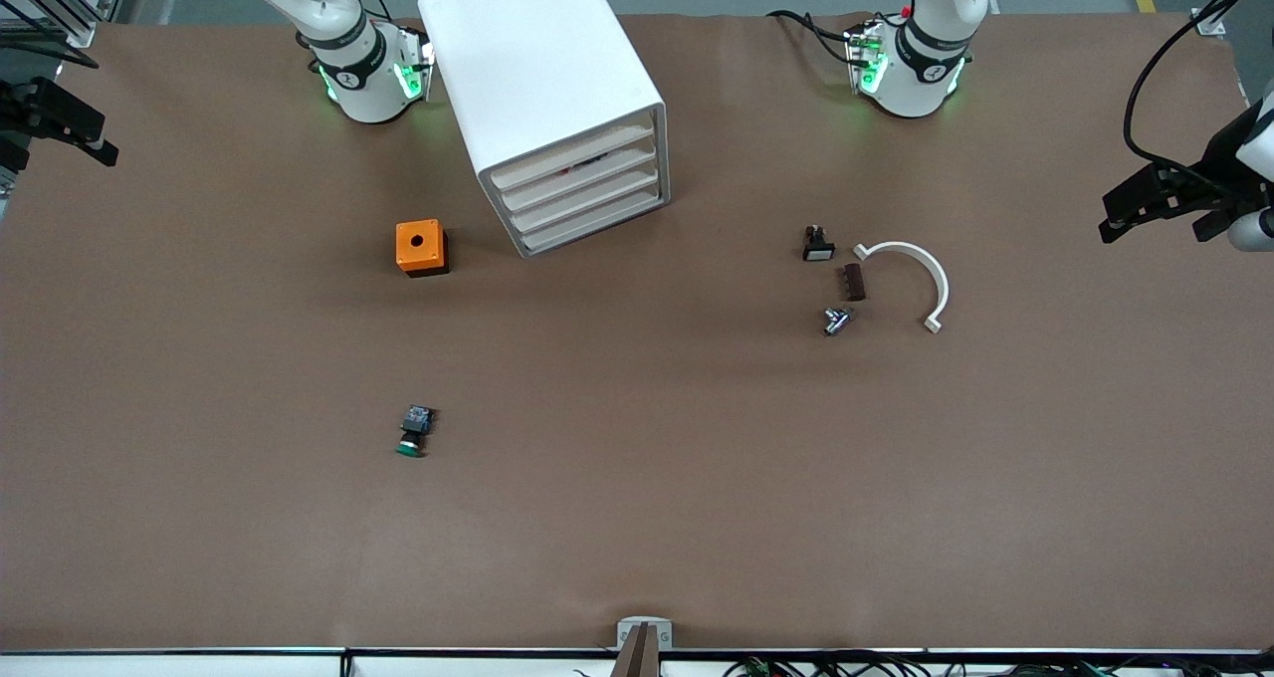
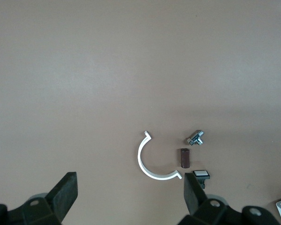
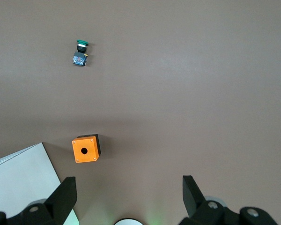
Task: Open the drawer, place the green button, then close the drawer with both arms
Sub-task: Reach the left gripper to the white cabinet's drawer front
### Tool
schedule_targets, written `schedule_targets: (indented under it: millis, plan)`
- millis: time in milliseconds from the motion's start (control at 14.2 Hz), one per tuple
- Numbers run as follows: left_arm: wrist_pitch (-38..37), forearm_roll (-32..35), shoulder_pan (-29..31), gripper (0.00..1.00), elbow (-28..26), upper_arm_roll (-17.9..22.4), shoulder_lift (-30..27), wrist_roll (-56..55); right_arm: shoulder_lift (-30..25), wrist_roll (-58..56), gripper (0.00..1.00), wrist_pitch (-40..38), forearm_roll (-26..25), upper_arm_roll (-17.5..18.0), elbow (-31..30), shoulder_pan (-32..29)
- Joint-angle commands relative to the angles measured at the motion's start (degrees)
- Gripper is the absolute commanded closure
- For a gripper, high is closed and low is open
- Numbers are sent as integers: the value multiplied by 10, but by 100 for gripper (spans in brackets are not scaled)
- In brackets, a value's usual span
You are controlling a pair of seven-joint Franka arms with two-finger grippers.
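Observation:
The button (image 1: 413,431), with a green cap and a black-and-blue body, lies on its side on the brown table, nearer to the front camera than the orange box (image 1: 421,247). It also shows in the right wrist view (image 3: 80,52). The white drawer cabinet (image 1: 552,100) stands between the arm bases, and its drawers (image 1: 587,194) all look pushed in. My right gripper (image 1: 70,124) is open and empty, high over the right arm's end of the table (image 3: 127,197). My left gripper (image 1: 1145,199) is open and empty, high over the left arm's end (image 2: 130,194).
Toward the left arm's end lie a black button with a white face (image 1: 817,244), a small brown block (image 1: 854,282), a metal part (image 1: 836,321) and a white half ring (image 1: 911,279). These also show in the left wrist view, the half ring (image 2: 147,166) among them.

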Motion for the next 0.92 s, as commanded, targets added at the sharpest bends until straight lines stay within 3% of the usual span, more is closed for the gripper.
schedule_targets:
  millis: [0,494,847]
  plan:
    - [-12,0,1,0,4,-1,1,-7,-10,-12,0,4,-7,7,-6,-13]
    - [-24,1,15,0,-3,3,9,3,-10,-12,0,4,-7,7,-6,-13]
    - [-27,1,46,0,-4,4,76,-1,-10,-12,0,4,-7,7,-6,-13]
